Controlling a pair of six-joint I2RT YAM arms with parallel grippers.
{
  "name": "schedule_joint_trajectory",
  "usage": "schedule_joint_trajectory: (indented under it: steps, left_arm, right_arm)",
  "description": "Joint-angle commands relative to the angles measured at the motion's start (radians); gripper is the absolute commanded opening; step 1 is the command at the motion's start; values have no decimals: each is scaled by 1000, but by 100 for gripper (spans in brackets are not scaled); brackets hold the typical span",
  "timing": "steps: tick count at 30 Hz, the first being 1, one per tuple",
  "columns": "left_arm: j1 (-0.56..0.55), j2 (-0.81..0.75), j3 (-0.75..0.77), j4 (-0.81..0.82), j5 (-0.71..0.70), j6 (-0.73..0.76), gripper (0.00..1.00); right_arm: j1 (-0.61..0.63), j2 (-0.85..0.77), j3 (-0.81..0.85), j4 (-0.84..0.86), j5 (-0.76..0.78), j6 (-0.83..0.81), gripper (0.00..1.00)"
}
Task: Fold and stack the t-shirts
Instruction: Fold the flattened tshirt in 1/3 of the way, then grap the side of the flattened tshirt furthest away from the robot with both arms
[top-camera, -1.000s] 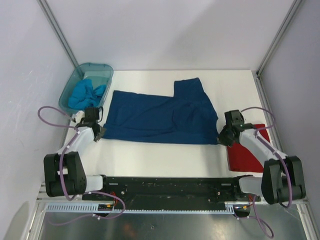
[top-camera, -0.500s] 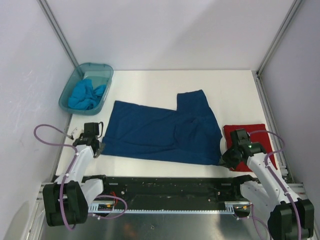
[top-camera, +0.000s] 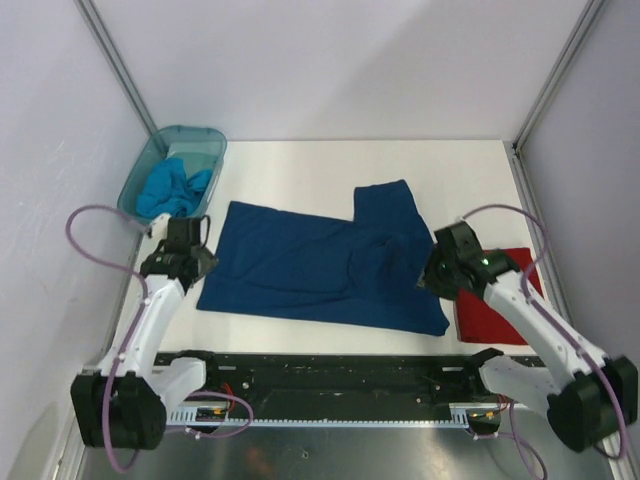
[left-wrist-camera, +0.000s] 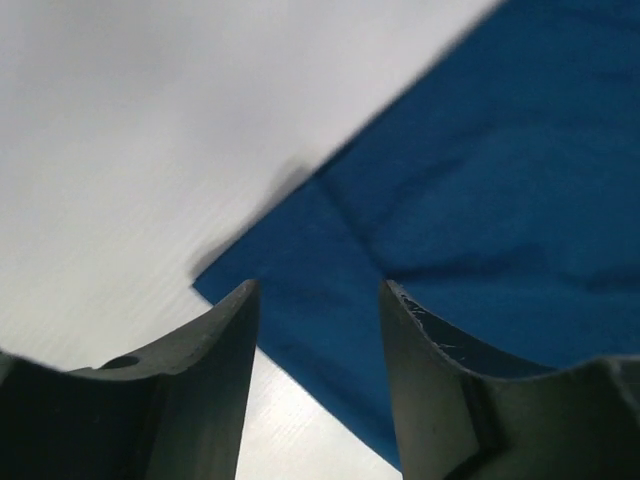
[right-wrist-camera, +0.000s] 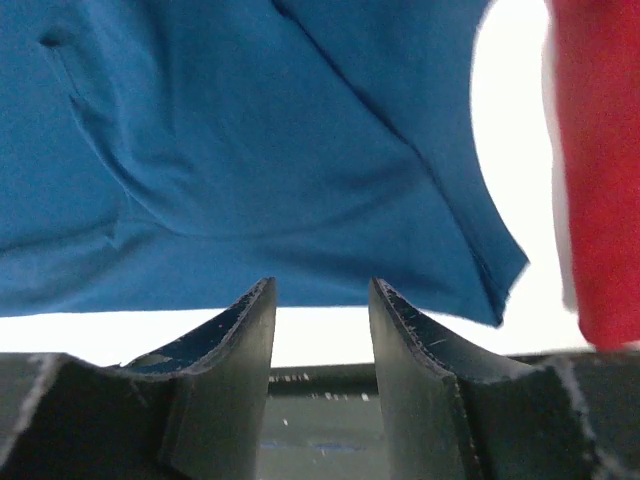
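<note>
Light: bright and even, cast from above.
Shadows: a soft one is thrown beside the blue shirt edge, left wrist view.
Focus: the near fingers are fairly sharp in wrist views.

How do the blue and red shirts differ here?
The blue shirt lies spread wide in the middle, one sleeve sticking out; the red shirt is a compact folded rectangle at the right. The blue shirt covers far more area than the red shirt. Both lie flat.
</note>
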Motion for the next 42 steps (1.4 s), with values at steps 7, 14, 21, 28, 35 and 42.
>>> schedule_joint_trajectory:
  steps: [7, 14, 21, 28, 35, 42]
  left_arm:
    - [-180, 488, 385, 102, -17, 231, 51]
    - [-174, 932, 822, 148, -36, 445, 50]
    - [-114, 1177, 1076, 135, 35, 438, 46]
    - [-102, 1248, 1101, 122, -20, 372, 45]
    - [-90, 1265, 1102, 118, -15, 339, 45]
    - [-79, 1286, 1132, 112, 12, 341, 45]
  right_arm:
    - [-18, 347, 177, 329, 78, -189, 45]
    - [-102, 444, 206, 422, 34, -220, 45]
    - [-143, 499, 217, 459, 11, -223, 44]
    - [-149, 557, 253, 475, -4, -225, 44]
    - [-150, 594, 261, 480, -5, -227, 43]
    - [-150, 604, 272, 483, -6, -227, 43]
